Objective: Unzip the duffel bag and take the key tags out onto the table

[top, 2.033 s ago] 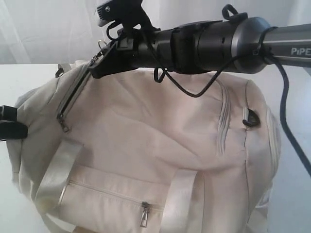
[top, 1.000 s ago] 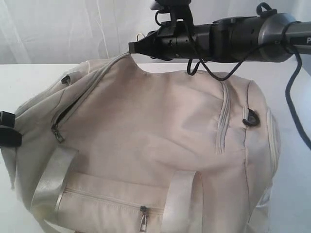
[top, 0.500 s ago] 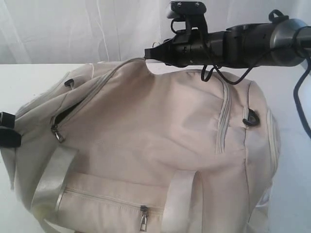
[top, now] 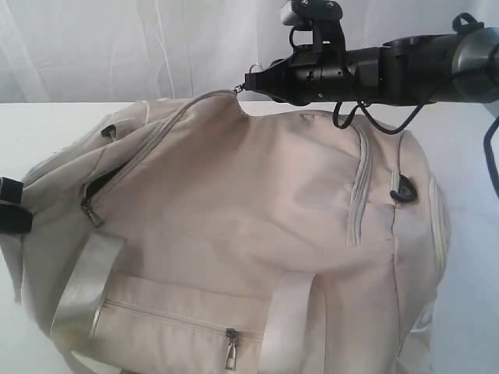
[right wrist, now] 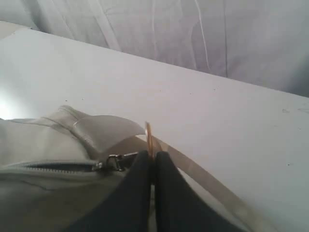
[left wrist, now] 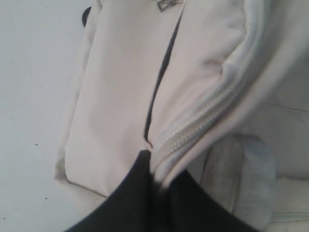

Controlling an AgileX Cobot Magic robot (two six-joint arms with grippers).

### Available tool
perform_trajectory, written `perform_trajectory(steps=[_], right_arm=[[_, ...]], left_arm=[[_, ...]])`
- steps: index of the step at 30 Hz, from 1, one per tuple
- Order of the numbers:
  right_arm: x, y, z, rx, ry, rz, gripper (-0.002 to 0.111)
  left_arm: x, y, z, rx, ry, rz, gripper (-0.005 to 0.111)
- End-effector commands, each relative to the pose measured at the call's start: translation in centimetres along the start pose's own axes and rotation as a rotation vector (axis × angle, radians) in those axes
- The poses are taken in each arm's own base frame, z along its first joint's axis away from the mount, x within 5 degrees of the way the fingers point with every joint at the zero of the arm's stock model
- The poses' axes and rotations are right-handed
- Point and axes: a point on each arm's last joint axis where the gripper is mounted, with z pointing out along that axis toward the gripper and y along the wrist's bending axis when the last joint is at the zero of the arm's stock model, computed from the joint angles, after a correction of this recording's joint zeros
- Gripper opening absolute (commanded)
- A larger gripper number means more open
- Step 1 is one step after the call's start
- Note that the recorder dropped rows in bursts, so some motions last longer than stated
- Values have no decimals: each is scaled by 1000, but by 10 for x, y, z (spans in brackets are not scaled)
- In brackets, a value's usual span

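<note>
Pinching, at the far left, a fold at the end of the duffel bag (top: 257, 210) with the left gripper (left wrist: 157, 169), dark fingers (left wrist: 130, 198) pressing onto the cream fabric from both sides, right beside a white zipper track (left wrist: 212, 108). Lying on its side across the white table (top: 47, 125) and filling most of the exterior view.

Gaping a little near that left end: showing a dark slit (top: 105, 181) with a metal pull (top: 92, 215) dangling at its lower tip. Draping down below the slit as a shiny satin strap (top: 82, 284). Running shut along the front pocket, ending in another metal pull (top: 231, 348) near the bottom edge, with a second strap (top: 284, 319) just beside it.

Climbing from the slit up to the bag's top edge as the long main zipper (top: 168, 125). Pinching the zipper pull (right wrist: 115, 162) there with the right gripper (right wrist: 153, 155), fingertips pressed tight together and a thin metal ring (right wrist: 148, 135) sticking up between them. Reaching in level from the right on a dark arm (top: 405, 70) trailing black cable.

Further right, curving down the bag as a closed zipper (top: 359, 183), with a small black loop (top: 404, 190) just beside it.
</note>
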Motion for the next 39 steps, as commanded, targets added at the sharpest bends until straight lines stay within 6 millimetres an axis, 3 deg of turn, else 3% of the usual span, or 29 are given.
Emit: perform_trajectory(steps=[1,4,7,14,17,23,28,36,39], right_arm=[[-8,-4,-6,36,-26,54,0],[-5,7,-2,-1,-11,41,0],[-4,17,1,-38,-2,34,0],[1,39,8,-95,15,23,0],[2,44,9,-108,21,15,0],[3,47,10,-114,26,6,0],[4,47,10,-113,32,6,0],[10,44,10,-82,97,-48,0],[10,42,10,-63,105,-48,0]], left_arm=[[-11,-11,-15,49,33,92,26],[-29,-24,-31,101,-9,126,47],[-45,-34,-46,130,-52,176,62],[-78,-57,-63,248,-330,336,64],[-88,-66,-45,274,-391,420,64],[-107,-90,25,257,-365,583,65],[-131,-111,65,269,-352,611,72],[-153,-109,111,252,-325,603,72],[-154,-104,122,228,-316,569,64]])
